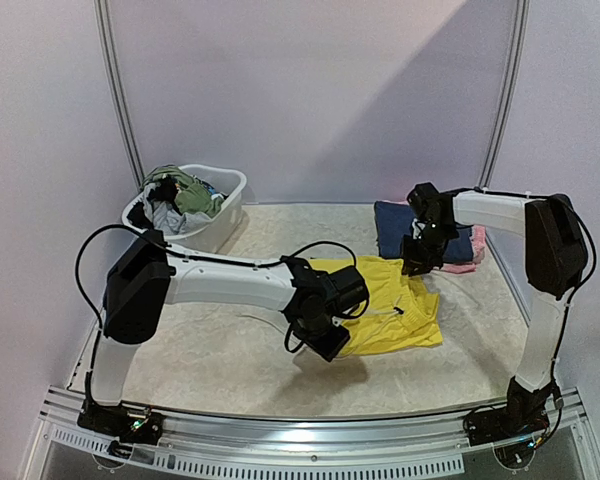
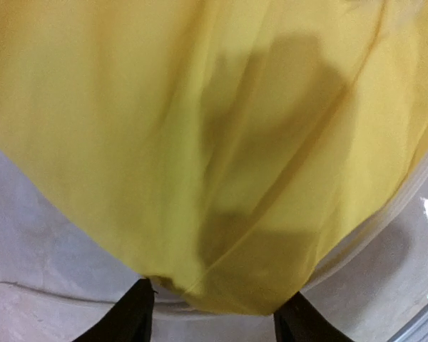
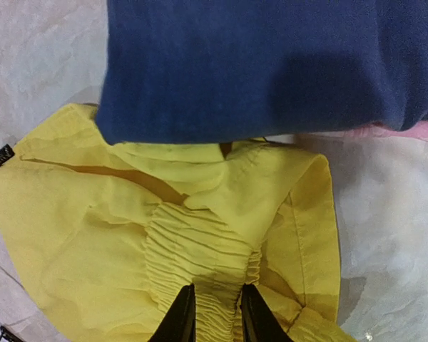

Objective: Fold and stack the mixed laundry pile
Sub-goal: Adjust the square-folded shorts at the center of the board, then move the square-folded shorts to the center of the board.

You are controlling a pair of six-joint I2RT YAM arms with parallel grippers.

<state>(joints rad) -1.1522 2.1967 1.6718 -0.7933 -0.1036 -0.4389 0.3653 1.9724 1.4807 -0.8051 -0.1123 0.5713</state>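
Observation:
The yellow garment (image 1: 395,310) lies spread on the table's middle. My right gripper (image 1: 417,265) is at its far right corner. In the right wrist view the slightly open jaws (image 3: 216,288) stand above the ruched elastic waistband of the yellow garment (image 3: 93,228). My left gripper (image 1: 330,345) is at the garment's near left edge. In the left wrist view its fingers (image 2: 139,313) stand wide apart, and the hem of the yellow cloth (image 2: 200,142) sits just ahead of them, not clamped. The rest of the mixed laundry pile (image 1: 180,192) sits in the tub.
A white plastic tub (image 1: 228,180) stands at the back left. A folded navy garment (image 1: 395,228) lies on a pink piece (image 1: 465,265) at the back right, touching the yellow garment's far edge. The navy fold (image 3: 271,64) fills the top of the right wrist view.

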